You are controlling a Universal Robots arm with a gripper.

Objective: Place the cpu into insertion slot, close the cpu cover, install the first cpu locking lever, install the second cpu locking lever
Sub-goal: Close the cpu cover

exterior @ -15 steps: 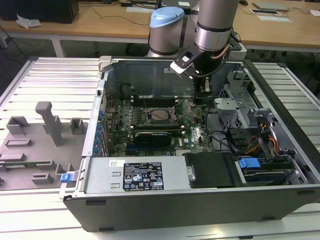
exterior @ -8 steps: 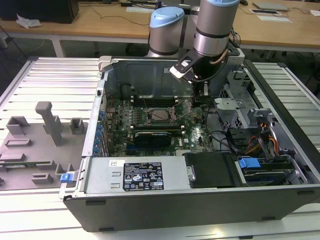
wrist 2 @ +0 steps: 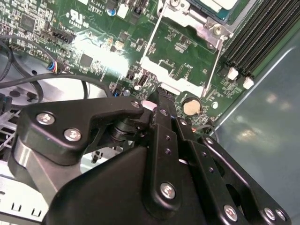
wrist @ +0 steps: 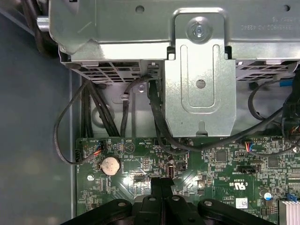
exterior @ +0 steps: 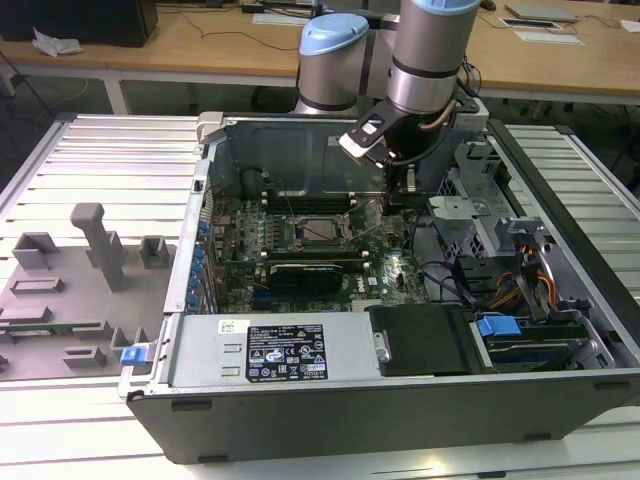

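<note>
In the exterior view the open computer case holds the green motherboard, with the square insertion slot near its middle. The pale cpu lies in the slot, and its corner also shows in the second wrist view. The silver cpu cover stands swung open beside the slot, the board showing through its window. A thin wire locking lever runs along it. My gripper hangs just to the exterior view's right of the slot. It is shut with nothing between the fingers, and its tip is at the cover's free edge.
A metal drive cage with black cables stands to the exterior view's right of the gripper. A coin battery sits by the cover. Memory slots and the case wall flank the socket. The power supply lies in front. Grey fixtures stand outside the case.
</note>
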